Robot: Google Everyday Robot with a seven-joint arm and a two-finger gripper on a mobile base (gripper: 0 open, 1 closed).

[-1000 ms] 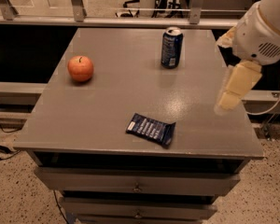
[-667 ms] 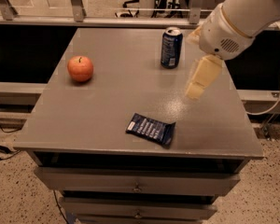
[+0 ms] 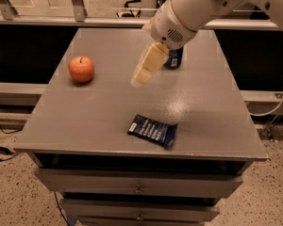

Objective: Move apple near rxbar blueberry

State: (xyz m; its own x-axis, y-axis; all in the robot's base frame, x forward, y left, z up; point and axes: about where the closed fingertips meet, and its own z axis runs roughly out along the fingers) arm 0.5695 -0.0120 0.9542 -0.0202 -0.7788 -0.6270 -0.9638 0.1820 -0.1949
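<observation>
Tabletop [image 3: 217,107] holds apple [image 3: 81,68], rxbar blueberry [image 3: 152,130]; gripper [image 3: 142,76] hovers near can [image 3: 174,60].

Orange-red apple [image 3: 81,68], dark-blue rxbar blueberry [image 3: 152,130] with white print, cream gripper [image 3: 140,78] above the grey table [image 3: 212,108]

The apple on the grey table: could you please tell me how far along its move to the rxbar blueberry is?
Done: nothing yet; the apple sits at the left of the table, apart from the rxbar blueberry near the front edge. In hand: the end effector hovers above mid-table, right of the apple, not touching it. Left: grasp the apple, carry it, set it beside the bar.
</observation>
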